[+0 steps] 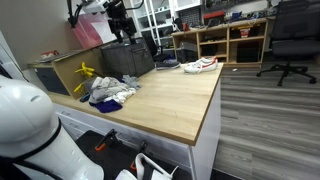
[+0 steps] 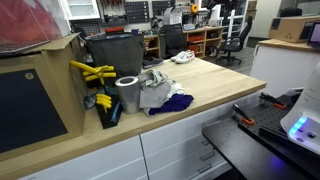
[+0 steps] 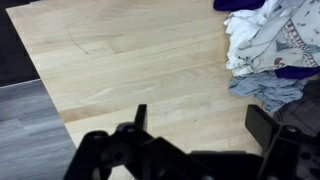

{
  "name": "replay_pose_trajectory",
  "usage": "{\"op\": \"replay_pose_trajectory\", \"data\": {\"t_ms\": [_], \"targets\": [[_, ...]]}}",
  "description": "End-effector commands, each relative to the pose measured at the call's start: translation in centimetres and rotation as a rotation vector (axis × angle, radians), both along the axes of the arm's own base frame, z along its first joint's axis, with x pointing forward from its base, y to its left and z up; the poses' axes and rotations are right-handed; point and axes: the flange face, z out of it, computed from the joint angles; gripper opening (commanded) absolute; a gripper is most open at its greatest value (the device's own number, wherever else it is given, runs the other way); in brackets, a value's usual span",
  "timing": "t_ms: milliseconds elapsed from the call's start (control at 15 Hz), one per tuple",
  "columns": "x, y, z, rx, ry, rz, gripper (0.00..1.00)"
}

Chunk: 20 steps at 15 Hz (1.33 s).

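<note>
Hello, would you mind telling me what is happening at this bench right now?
The robot's gripper hangs open over bare wood of the table, holding nothing. The nearest thing is a pile of clothes, well below it and off to one side, and not touched. In an exterior view a white shoe lies near the table's far end.

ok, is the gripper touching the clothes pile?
Apart. In an exterior view the open gripper hangs in the air by the black bin, well above the clothes pile on the table.
</note>
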Motion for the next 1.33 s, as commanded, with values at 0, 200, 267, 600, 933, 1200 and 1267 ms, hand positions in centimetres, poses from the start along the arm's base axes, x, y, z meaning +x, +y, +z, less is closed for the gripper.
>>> {"op": "replay_pose_trajectory", "data": {"t_ms": [0, 200, 267, 600, 933, 1200, 1267], "targets": [[0.0, 0.0, 0.1, 0.0, 0.001, 0.0, 1.0], [0.0, 0.0, 0.1, 0.0, 0.001, 0.0, 1.0], [0.3, 0.3, -0.2, 0.0, 0.002, 0.001, 1.0], [1.2, 4.7, -2.8, -0.023, -0.009, 0.018, 1.0], [2.2, 10.2, -6.6, -0.025, -0.013, 0.037, 1.0], [2.5, 14.2, -9.7, 0.001, 0.045, 0.07, 1.0], [2.6, 15.0, -10.5, 0.014, 0.061, 0.077, 1.0]]}}
